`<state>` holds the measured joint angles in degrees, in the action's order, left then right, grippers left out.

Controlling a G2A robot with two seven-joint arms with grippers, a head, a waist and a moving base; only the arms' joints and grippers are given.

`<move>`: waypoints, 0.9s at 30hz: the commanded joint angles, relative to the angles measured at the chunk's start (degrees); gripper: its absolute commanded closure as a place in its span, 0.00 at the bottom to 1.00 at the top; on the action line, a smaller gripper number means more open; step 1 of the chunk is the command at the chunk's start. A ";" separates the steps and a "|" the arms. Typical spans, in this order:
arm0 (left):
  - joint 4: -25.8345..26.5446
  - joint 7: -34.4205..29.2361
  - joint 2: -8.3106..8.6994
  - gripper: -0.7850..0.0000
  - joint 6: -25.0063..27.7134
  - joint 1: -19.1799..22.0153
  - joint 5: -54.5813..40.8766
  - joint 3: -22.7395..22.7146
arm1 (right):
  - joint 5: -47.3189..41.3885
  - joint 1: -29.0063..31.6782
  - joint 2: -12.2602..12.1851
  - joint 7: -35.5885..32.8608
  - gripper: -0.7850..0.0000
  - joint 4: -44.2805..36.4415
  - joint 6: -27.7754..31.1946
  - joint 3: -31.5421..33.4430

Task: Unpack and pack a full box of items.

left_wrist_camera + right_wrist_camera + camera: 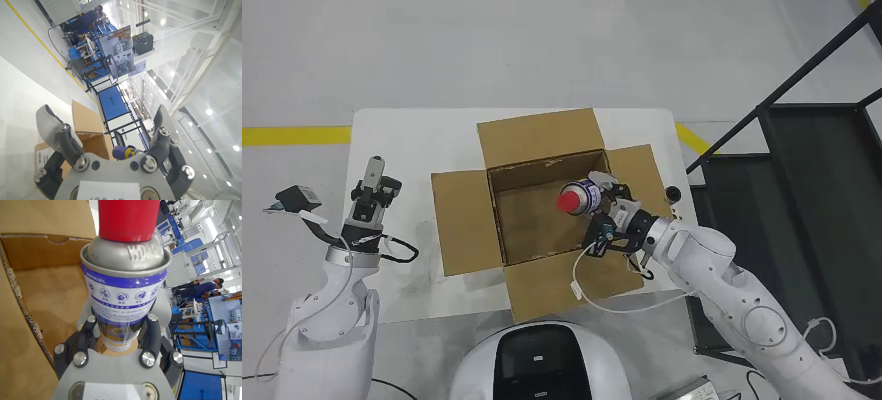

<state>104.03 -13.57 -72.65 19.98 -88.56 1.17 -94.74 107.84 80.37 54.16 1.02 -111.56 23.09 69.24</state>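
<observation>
An open cardboard box stands in the middle of the white table, flaps folded out. My right gripper is shut on a blue-and-white spray can with a red cap, held above the box's right side. In the right wrist view the spray can sits between the fingers, over the box's inside. My left gripper is above the table's left edge, open and holding nothing. In the left wrist view its fingers are spread, with the box and the can beyond.
A black metal stair frame stands close to the table's right side. A yellow floor line runs behind the table on the left. Bare table shows to the left of the box.
</observation>
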 commanded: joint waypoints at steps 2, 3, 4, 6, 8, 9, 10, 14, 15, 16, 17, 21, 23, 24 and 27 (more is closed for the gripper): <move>0.00 0.00 0.00 0.00 0.00 0.00 0.00 0.00 | 0.00 0.00 0.00 0.00 1.00 0.00 0.00 0.00; 0.00 0.00 0.00 0.00 0.00 0.00 0.00 0.00 | 0.07 0.04 0.03 -0.64 1.00 0.26 0.51 -0.13; 0.00 0.00 0.00 0.00 0.00 0.00 0.00 0.00 | 1.11 -0.45 0.02 -2.50 1.00 0.12 2.30 -0.46; 0.00 0.00 0.00 0.00 0.00 0.00 0.00 0.00 | 1.51 -2.42 0.19 -6.43 1.00 -0.63 6.55 -1.60; 0.00 0.00 0.00 0.00 0.00 0.00 0.00 0.00 | 1.22 -5.81 0.57 -11.78 1.00 -0.63 11.67 -3.21; 0.00 0.00 0.00 0.00 0.00 0.00 0.00 0.00 | 0.63 -7.79 0.85 -14.40 1.00 -0.50 14.51 -4.42; 0.00 0.00 0.00 0.00 0.00 0.00 0.00 0.00 | -0.06 -9.99 1.19 -16.93 1.00 -0.38 17.12 -5.75; 0.00 0.00 0.00 0.00 0.00 0.00 0.00 0.00 | -4.00 -19.01 3.02 -27.06 1.00 2.45 27.75 -12.23; 0.00 0.00 0.00 0.00 0.00 0.00 0.00 0.00 | -6.07 -20.80 3.61 -28.87 1.00 3.73 29.50 -13.93; 0.00 0.00 0.00 0.00 0.00 0.00 0.00 0.00 | -7.24 -22.77 4.18 -31.19 1.00 4.94 31.05 -15.50; 0.00 0.00 0.00 0.00 0.00 0.00 0.00 0.00 | -8.58 -24.34 4.77 -33.49 1.00 6.28 31.66 -16.97; 0.00 0.00 0.00 0.00 0.00 0.00 0.00 0.00 | -15.67 -29.09 7.07 -40.45 1.00 11.40 32.43 -21.80; 0.00 0.00 0.00 0.00 0.00 0.00 0.00 0.00 | -18.67 -30.94 8.03 -43.73 1.00 13.47 31.89 -23.48; 0.00 0.00 0.00 0.00 0.00 0.00 0.00 0.00 | -20.32 -31.64 8.46 -44.92 1.00 14.25 31.27 -24.09; 0.00 0.00 0.00 0.00 0.00 0.00 0.00 0.00 | -24.01 -33.34 9.48 -48.21 0.61 16.23 30.16 -25.66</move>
<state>104.03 -13.57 -72.65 19.98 -88.56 1.17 -94.74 85.02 47.53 63.37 -46.07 -95.85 53.59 44.03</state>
